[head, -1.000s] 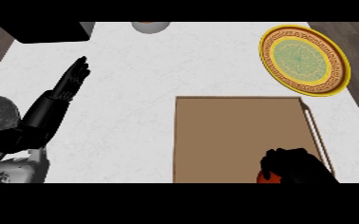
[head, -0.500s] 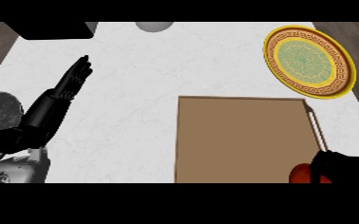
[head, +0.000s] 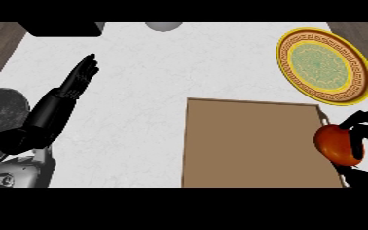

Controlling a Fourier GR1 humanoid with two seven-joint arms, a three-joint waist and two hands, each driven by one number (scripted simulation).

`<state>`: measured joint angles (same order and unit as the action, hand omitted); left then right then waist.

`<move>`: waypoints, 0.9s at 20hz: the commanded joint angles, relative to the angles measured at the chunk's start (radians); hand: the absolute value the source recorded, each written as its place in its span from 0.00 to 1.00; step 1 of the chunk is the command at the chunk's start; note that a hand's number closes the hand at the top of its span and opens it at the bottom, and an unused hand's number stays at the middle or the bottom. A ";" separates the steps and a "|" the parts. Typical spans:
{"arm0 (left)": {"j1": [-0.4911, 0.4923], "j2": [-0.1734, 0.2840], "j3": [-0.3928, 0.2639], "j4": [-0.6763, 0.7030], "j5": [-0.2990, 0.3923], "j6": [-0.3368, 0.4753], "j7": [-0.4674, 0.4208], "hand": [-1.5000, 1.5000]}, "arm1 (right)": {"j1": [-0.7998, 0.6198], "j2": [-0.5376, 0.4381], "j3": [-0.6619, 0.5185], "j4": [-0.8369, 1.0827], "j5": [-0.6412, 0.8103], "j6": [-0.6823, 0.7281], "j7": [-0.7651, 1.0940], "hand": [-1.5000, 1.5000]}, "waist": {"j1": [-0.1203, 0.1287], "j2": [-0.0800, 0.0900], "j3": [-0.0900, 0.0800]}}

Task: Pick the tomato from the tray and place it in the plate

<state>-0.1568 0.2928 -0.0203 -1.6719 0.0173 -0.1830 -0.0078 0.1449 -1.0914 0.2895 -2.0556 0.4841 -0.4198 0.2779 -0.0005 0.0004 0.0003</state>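
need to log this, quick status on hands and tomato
Right hand fingers curled round tomato, at tray right edge. Left hand open, resting at left. Plate bare; nothing between tomato and plate.

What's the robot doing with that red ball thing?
That's a tomato. The right robot hand has its fingers curled round it at the right edge of the brown tray. The yellow and green plate sits further back on the counter with nothing on it yet. The left robot hand rests open at the left.

Counter (head: 179,68) btwn tray (head: 251,146) & plate (head: 320,66) open; nothing blocking.
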 commanded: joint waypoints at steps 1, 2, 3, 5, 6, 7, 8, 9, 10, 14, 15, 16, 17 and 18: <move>0.009 -0.024 -0.028 -0.040 -0.007 -0.007 0.026 0.50 | -0.174 0.060 -0.065 0.144 -0.119 0.106 -0.042 1.00 | 0.020 0.003 0.000; -0.010 -0.028 -0.011 0.049 -0.026 -0.006 -0.052 0.50 | -0.167 0.112 -0.059 0.195 -0.113 0.072 -0.093 1.00 | 0.012 0.004 0.000; 0.004 -0.042 -0.031 -0.015 -0.043 0.020 0.010 0.50 | -0.113 0.110 -0.094 0.271 -0.130 0.043 -0.214 1.00 | 0.007 0.001 0.001; -0.026 -0.026 -0.012 -0.007 -0.035 0.007 0.004 0.50 | -0.216 0.190 -0.063 0.422 -0.129 0.047 -0.272 1.00 | 0.020 0.005 0.001; 0.001 -0.002 0.014 0.052 -0.005 -0.044 -0.057 0.50 | -0.249 0.223 -0.073 0.441 -0.132 0.042 -0.274 1.00 | 0.019 0.005 0.000; -0.066 -0.017 0.010 0.059 -0.013 -0.023 -0.005 0.50 | -0.320 0.233 -0.088 0.480 -0.156 0.088 -0.271 1.00 | 0.018 0.005 0.000; -0.038 -0.046 -0.012 0.046 -0.038 0.007 -0.011 0.50 | -0.364 0.272 -0.078 0.566 -0.132 0.076 -0.286 1.00 | 0.025 0.006 0.001; 0.003 -0.032 -0.015 -0.034 -0.017 -0.015 0.029 0.50 | -0.384 0.250 -0.126 0.619 -0.144 0.094 -0.315 1.00 | 0.025 0.003 0.001; -0.049 -0.040 -0.009 0.028 -0.024 -0.011 0.021 0.50 | -0.422 0.256 -0.149 0.663 -0.150 0.098 -0.348 1.00 | 0.019 0.005 0.001; -0.073 -0.054 -0.022 0.020 -0.035 -0.009 0.038 0.50 | -0.618 0.323 -0.144 0.954 -0.091 0.114 -0.440 1.00 | 0.034 0.008 0.001; -0.023 -0.054 -0.018 -0.001 -0.048 -0.004 0.002 0.50 | -0.598 0.358 -0.127 1.008 -0.034 0.071 -0.478 1.00 | 0.028 0.006 0.001; -0.035 -0.040 -0.007 -0.056 -0.011 -0.023 0.087 0.50 | -0.620 0.318 -0.172 1.058 -0.063 0.103 -0.518 1.00 | 0.028 0.004 0.001; -0.061 -0.042 0.008 0.033 -0.023 -0.021 0.020 0.50 | -0.684 0.347 -0.110 1.099 0.017 0.107 -0.450 1.00 | 0.032 0.008 0.000; -0.022 -0.066 -0.026 0.054 -0.062 -0.006 -0.034 0.50 | -0.689 0.378 -0.117 1.187 0.010 0.093 -0.501 1.00 | 0.037 0.011 0.001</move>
<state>-0.1955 0.2483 -0.0293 -1.6530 -0.0154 -0.1977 0.0047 -0.4380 -0.7673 0.1615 -1.0853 0.4333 -0.3268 -0.1680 0.0294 0.0075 0.0008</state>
